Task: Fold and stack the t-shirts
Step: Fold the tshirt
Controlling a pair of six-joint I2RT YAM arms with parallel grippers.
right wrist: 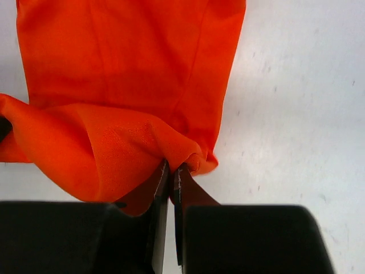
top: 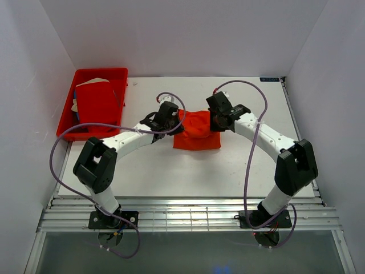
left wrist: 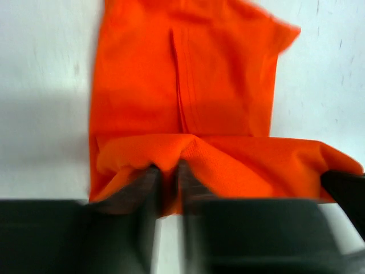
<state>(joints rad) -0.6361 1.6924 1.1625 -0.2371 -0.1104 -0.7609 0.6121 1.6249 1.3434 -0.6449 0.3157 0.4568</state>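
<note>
1. Orange t-shirt cloth is pinched in both sets of fingers. The left gripper is closed to a narrow slit on a raised fold of the edge. The right gripper is closed almost flat on a bunched corner.
2. Between the two grips, the lifted edge arches over the flat part of the shirt. That part lies on the table at the centre of the overhead view, already a compact rectangle.
3. As I judge it, each hold takes only a small bite of soft cloth. A quick or uneven pull could let one corner slip out, and the fold would land crooked.
4. If the two arms do not travel together, the lifted edge could twist. It could also drag the lower layers along the smooth surface and spoil the neat shape.
5. The red t-shirt lies in the tray at the upper left of the overhead view, well apart from the orange one. Stacking is not yet done.
6. The table is plain white with faint scuffs and looks likely to give cloth little grip. Plain white walls close it in on three sides.
</note>
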